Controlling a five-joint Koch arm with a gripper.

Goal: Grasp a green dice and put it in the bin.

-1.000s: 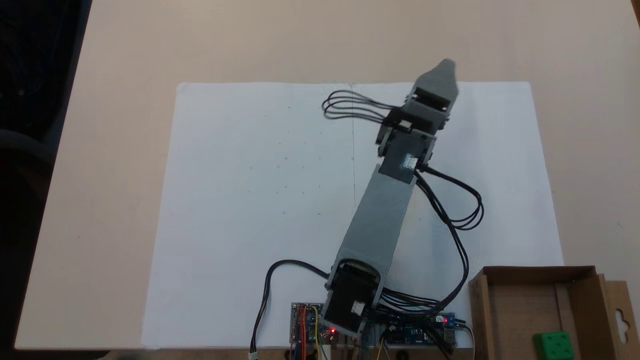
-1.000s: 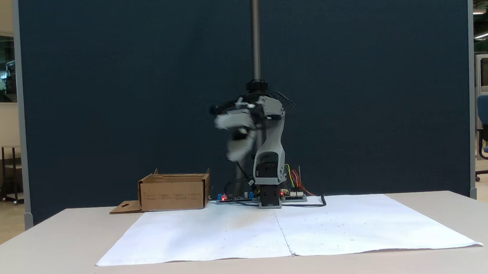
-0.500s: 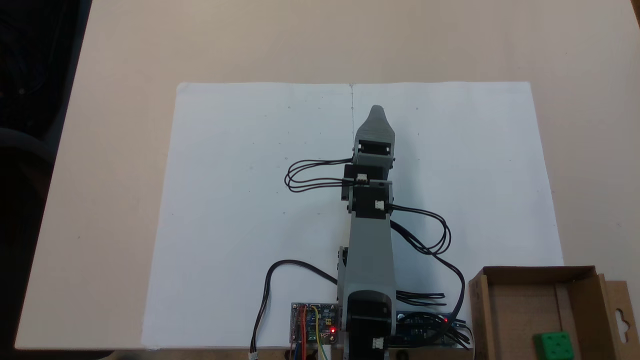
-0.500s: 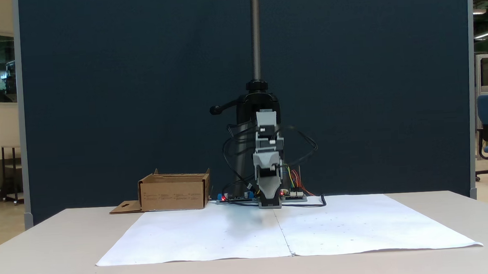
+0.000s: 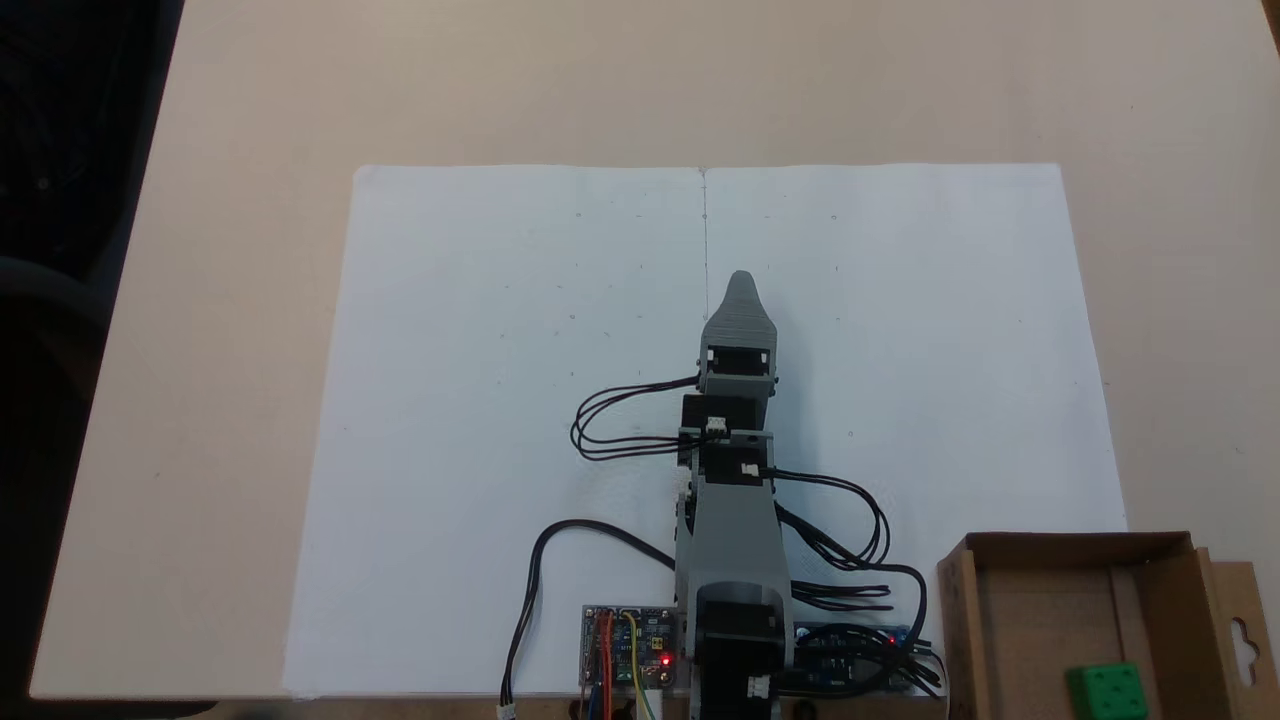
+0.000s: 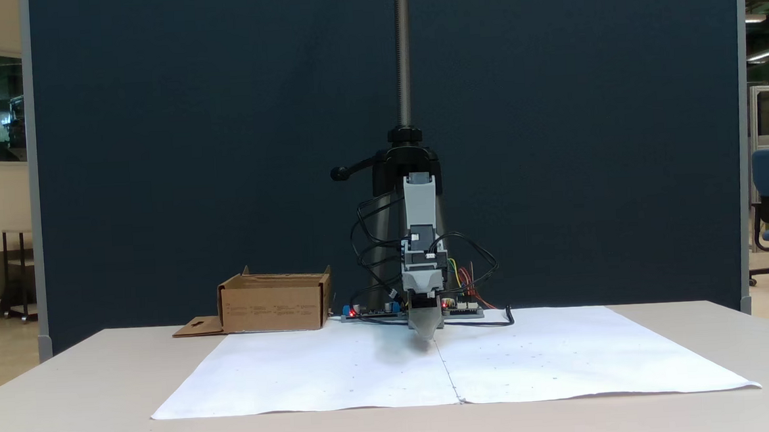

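Observation:
The green dice (image 5: 1105,690) lies inside the bin (image 5: 1060,545), a brown cardboard box at the bottom right of the top-down fixed view. Seen from the front, the bin (image 6: 274,304) stands left of the arm's base and its walls hide the dice. My gripper (image 5: 741,282) points away from the base over the middle of the white paper, far from the bin. From the front, the gripper (image 6: 428,334) hangs low, its tip just above the paper. It tapers to a single point with nothing in it.
A large white paper sheet (image 5: 480,400) covers the table's middle. Circuit boards (image 5: 625,645) and looping black cables (image 5: 850,540) sit around the arm's base. The bin's flap (image 5: 1240,630) with a keyhole cut-out lies flat beside it. A dark partition (image 6: 157,155) stands behind.
The arm swung from the right side of the top-down view to the centre line, then folded back towards its base and lowered its gripper close to the paper. The dice stayed in the bin.

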